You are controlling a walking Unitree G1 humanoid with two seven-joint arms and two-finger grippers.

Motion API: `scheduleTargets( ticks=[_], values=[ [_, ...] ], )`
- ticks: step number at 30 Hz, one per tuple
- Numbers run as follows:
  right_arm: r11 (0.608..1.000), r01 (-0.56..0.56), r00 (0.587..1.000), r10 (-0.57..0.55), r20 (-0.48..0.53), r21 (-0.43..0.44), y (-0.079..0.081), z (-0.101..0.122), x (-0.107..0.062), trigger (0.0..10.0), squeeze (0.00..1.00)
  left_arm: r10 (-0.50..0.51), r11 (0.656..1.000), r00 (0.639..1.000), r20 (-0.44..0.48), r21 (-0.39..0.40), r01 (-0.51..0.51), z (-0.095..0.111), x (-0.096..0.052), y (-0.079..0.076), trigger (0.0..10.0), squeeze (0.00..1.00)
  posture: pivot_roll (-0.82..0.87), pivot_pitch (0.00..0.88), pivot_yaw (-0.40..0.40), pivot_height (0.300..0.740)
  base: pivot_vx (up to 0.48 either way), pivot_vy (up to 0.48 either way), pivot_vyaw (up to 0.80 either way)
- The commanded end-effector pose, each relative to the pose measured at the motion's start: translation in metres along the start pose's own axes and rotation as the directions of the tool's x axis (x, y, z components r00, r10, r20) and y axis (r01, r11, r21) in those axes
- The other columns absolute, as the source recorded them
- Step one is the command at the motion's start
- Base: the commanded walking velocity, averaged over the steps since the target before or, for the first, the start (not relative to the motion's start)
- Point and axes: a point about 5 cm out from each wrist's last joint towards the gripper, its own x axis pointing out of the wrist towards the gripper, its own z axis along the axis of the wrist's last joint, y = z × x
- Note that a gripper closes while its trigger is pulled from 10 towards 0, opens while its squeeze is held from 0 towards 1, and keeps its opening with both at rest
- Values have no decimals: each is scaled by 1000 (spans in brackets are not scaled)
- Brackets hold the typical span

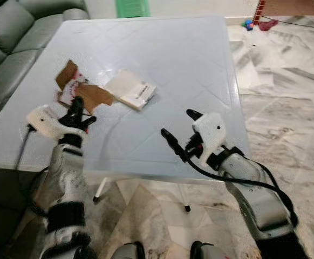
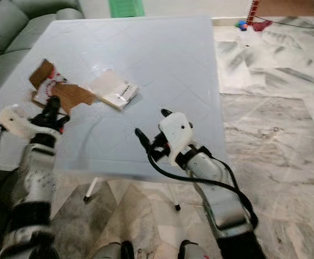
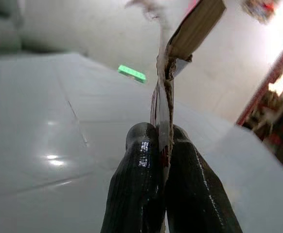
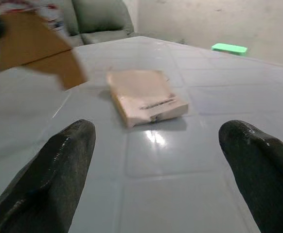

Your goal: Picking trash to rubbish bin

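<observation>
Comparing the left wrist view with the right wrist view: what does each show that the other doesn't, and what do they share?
Left wrist: the left gripper with its fingers shut on the edge of the torn cardboard.

Right wrist: the right gripper open, aimed at the small pale box lying flat on the table, with a grey sofa behind.

Both: the pale table, the cardboard, and a green thing beyond the far edge.

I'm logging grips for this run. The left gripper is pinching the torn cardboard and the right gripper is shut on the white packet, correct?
Not quite. The left gripper does pinch the torn cardboard, but the right gripper is open and apart from the white packet, which lies on the table. The right wrist view shows this.
</observation>
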Motion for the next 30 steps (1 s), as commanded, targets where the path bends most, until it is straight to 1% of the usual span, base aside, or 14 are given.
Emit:
scheduleTargets(
  ticks=[1,4,6,8,11,13,14,16,18,21,24,26,27,30],
  values=[
    [999,38,999,-38,12,11,-7,-3,8,10000,0,-17,997,1000,-11,71,18,4,-12,-7,0,0,45,96,56,740,0,0,0],
    [999,37,999,-37,28,1,-10,-4,24,10000,0,-26,993,998,-53,112,32,2,-28,-14,0,0,62,97,53,740,0,0,0],
    [999,35,999,-35,32,1,-10,-4,26,10000,0,-28,992,998,-60,119,35,1,-30,-16,0,0,62,97,53,740,0,0,0],
    [1000,9,999,-8,49,-5,-7,-1,45,10000,0,-60,983,994,-96,167,75,-6,-41,-26,0,0,85,99,46,740,0,0,0],
    [1000,-9,999,9,51,-3,-4,0,54,10000,0,-82,977,990,-115,188,103,-9,-46,-32,0,0,90,100,44,740,0,0,0],
    [1000,-25,998,25,54,-1,-1,0,63,10000,0,-92,970,986,-143,210,121,-12,-56,-38,0,0,107,103,42,740,0,0,0],
    [999,-40,998,40,58,2,1,0,70,10000,0,-83,966,983,-164,228,119,-14,-65,-42,0,0,119,105,40,740,0,0,0],
    [999,-44,997,44,62,2,1,0,72,10000,0,-78,965,982,-171,235,118,-14,-68,-43,0,0,122,106,40,740,0,0,0],
    [999,-52,997,52,61,-1,2,-1,78,10000,0,-73,952,981,-182,279,123,-14,-77,-44,0,0,149,111,37,740,0,0,0],
    [998,-67,997,68,47,-6,3,-3,85,10000,0,-36,934,982,-186,344,100,-11,-88,-38,0,0,186,117,34,740,0,0,0],
    [997,-73,997,74,27,-24,2,-7,88,10000,0,30,911,988,-152,411,35,0,-93,-26,0,0,227,125,30,740,0,0,0],
    [997,-73,997,73,22,-29,2,-8,88,10000,0,47,905,989,-142,426,18,3,-94,-23,0,0,232,125,30,740,0,0,0],
    [996,-66,998,66,3,-54,3,-12,89,10000,0,116,873,987,-110,486,-49,12,-97,-11,0,0,252,130,29,740,0,0,0],
    [995,-65,998,64,-5,-74,4,-15,91,10000,0,165,850,982,-95,519,-92,18,-101,-3,0,0,274,138,30,740,0,0,0]
  ],
)
